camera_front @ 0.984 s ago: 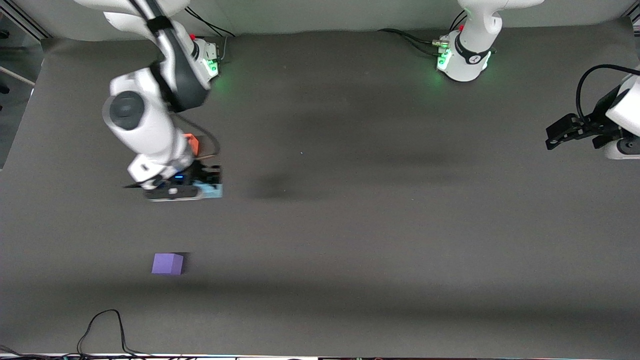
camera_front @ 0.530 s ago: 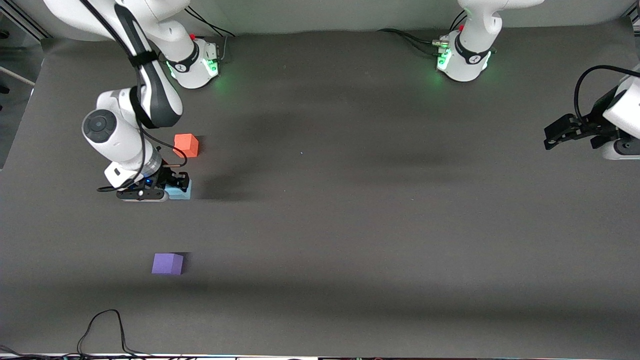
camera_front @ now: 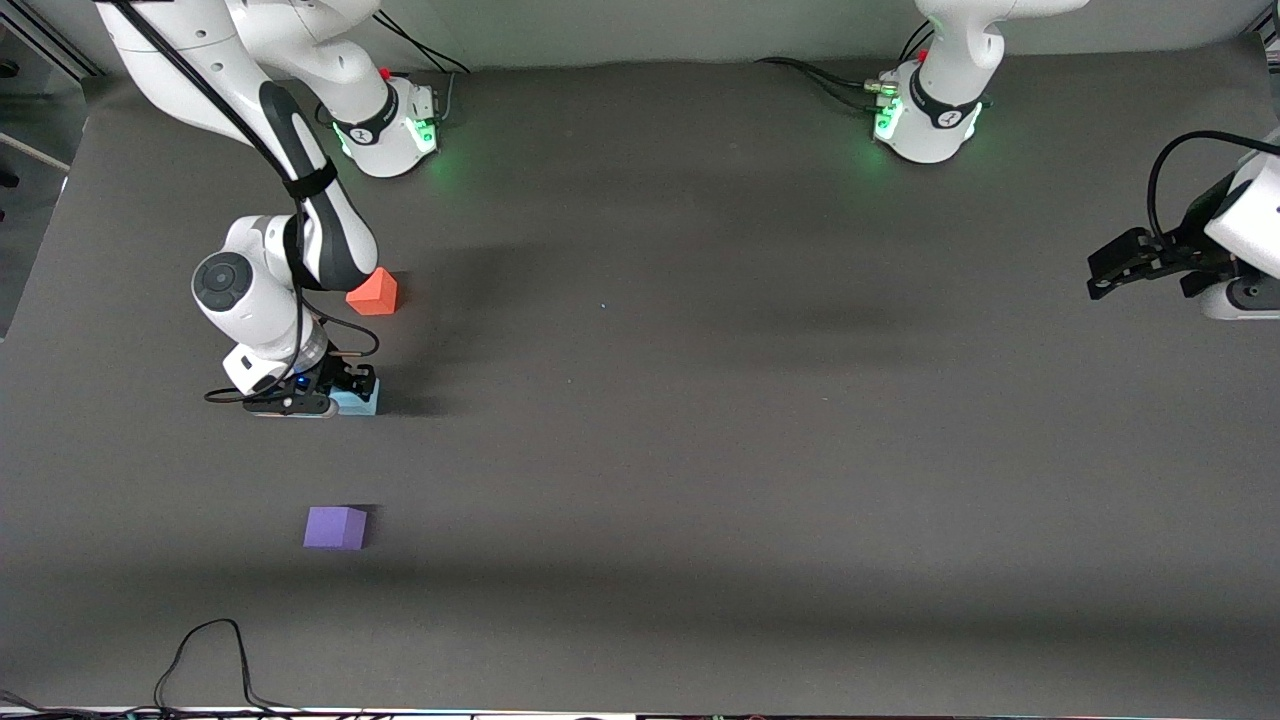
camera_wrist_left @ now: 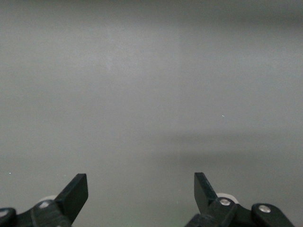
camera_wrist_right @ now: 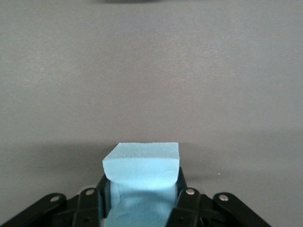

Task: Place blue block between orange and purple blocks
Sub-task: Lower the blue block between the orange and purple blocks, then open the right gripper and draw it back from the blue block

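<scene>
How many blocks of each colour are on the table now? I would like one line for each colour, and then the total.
Blue block: 1, gripped by the right gripper, between the other two
Orange block: 1
Purple block: 1
Total: 3 blocks
The left gripper waits open at its own end of the table.

This is a robotics lab bench. Two white robot arm bases (camera_front: 385, 125) (camera_front: 928, 118) with glowing green status lights are bolted along one edge of a table (camera_front: 700, 450) covered in plain dark grey matting. Black cables (camera_front: 215, 655) trail over the mat's edges, and a pale wall panel (camera_front: 650, 30) backs the setup. Small foam cubes are the only props.
</scene>
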Controlling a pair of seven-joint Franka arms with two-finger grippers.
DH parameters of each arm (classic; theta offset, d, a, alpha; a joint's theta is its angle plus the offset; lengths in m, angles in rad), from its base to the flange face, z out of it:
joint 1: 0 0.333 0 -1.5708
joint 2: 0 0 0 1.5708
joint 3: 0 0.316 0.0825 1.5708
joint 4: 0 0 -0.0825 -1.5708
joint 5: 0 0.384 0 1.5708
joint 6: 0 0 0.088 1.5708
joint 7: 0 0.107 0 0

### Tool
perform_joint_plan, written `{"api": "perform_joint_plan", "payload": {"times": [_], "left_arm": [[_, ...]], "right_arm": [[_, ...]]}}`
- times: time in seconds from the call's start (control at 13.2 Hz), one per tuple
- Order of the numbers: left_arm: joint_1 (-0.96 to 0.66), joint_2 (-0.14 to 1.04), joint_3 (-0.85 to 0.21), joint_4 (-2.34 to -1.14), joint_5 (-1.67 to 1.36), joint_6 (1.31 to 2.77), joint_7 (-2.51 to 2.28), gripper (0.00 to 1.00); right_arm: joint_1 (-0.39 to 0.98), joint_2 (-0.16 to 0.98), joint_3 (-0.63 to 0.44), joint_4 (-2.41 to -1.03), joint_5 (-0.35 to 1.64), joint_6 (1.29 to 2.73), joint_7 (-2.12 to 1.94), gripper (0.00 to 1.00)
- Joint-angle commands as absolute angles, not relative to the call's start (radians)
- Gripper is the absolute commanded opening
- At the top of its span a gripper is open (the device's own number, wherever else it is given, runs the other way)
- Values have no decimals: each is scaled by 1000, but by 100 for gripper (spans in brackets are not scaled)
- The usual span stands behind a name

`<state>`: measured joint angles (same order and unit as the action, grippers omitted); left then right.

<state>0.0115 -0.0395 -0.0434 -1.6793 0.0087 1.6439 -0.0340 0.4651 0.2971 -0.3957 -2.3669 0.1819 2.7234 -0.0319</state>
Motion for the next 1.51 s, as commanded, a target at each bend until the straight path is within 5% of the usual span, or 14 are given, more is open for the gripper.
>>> {"api": "perform_joint_plan", "payload": {"times": [0.0,0.23,0.3,0.38,0.98,1.44], "left_arm": [[-3,-54,-31,-1689,9,1635,-26,100],[-3,-52,-31,-1687,9,1634,-35,100],[-3,-52,-31,-1687,11,1634,-35,100],[-3,-51,-31,-1687,11,1634,-35,100],[-2,-46,-31,-1683,11,1611,-26,100],[-2,-46,-31,-1684,9,1609,-25,100]], "right_arm": [[469,320,-400,-2350,346,2729,-225,49],[469,354,-399,-2347,428,2758,-316,56],[471,356,-399,-2345,428,2763,-316,85],[469,356,-399,-2345,429,2763,-311,100],[466,161,-420,-2316,417,2536,-296,100],[460,86,-482,-1948,160,1973,-32,100]]}}
